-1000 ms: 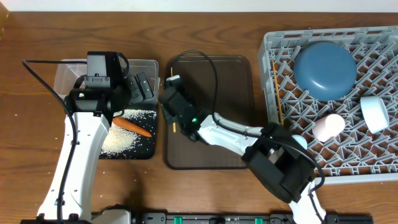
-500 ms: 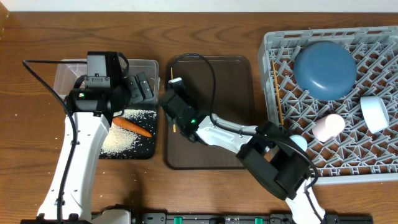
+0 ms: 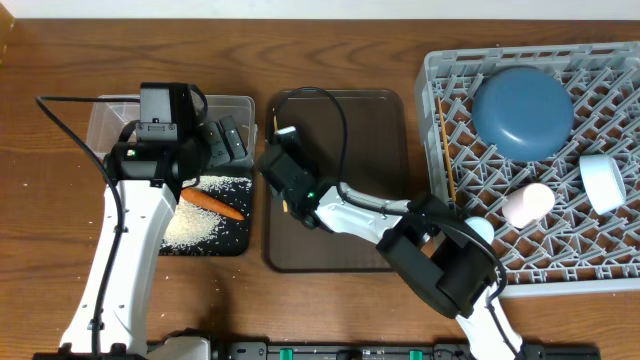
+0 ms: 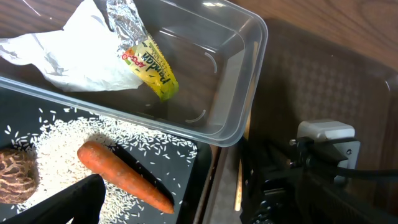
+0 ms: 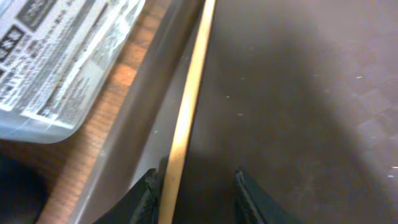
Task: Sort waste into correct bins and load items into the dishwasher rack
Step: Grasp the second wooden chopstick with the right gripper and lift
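Right claw [image 5: 196, 186] spread, straddling thin wooden chopstick [image 5: 189, 106] (pale, straight) on smooth dark tray [image 5: 298, 93].

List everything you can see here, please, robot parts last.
Rack: one, grey, right.
Bowl: one, blue, in rack.
Bowl: one, white, in rack.
Pink cup, light-blue cup: one each, in rack.
Brown tray: one, middle.
Chopsticks: two, wooden; one in rack, one on brown tray's left edge.
Clear tub: one, left.
Napkin: one, white, in tub.
Wrapper: one, green-yellow, in tub.
Black tray: one, beside tub.
Carrot: one, orange, black tray.
Food lump: one, brown, black tray.
Rice: scattered, white, black tray.
Left arm, right arm: white and black.
Left fingers: open, empty, above bins.
Right fingers: open, astride tray chopstick.
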`<state>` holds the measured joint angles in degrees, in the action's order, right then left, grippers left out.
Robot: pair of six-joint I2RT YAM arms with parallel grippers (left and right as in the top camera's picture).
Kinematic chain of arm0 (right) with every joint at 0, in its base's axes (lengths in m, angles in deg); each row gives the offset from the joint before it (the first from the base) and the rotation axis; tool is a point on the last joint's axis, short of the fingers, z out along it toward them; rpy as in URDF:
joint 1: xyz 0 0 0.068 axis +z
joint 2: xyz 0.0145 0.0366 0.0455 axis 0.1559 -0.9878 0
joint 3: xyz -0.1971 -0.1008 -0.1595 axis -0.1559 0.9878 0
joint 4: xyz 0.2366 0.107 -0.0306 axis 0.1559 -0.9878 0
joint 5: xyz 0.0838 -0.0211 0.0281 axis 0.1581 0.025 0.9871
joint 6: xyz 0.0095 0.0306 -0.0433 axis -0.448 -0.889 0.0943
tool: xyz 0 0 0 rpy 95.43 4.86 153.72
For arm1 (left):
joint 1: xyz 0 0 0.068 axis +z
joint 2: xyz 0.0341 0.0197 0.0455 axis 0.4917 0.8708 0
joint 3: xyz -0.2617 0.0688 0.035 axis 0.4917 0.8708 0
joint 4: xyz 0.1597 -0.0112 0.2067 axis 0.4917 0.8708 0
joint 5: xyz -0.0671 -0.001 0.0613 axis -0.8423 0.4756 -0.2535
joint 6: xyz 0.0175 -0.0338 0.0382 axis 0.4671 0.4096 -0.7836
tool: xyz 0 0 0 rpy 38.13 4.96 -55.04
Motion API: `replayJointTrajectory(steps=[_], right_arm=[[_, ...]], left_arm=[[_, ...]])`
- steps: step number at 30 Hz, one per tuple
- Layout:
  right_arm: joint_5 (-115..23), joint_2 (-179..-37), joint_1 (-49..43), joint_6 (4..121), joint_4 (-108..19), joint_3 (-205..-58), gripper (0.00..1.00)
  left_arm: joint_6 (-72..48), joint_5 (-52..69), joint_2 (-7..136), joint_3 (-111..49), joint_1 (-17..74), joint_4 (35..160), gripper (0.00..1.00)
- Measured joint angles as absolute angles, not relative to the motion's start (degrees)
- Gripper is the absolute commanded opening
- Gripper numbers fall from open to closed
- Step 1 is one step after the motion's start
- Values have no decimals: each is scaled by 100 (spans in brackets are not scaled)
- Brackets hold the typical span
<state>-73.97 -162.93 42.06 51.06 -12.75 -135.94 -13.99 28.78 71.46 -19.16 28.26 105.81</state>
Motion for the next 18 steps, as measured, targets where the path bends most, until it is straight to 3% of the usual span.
replayJointTrajectory(steps=[18], right_arm=[[-7668,-16293,4155,5111,-1336,-13594,33]], left_arm=[[-1399,2878,7146,-1916,2826,10581,98]])
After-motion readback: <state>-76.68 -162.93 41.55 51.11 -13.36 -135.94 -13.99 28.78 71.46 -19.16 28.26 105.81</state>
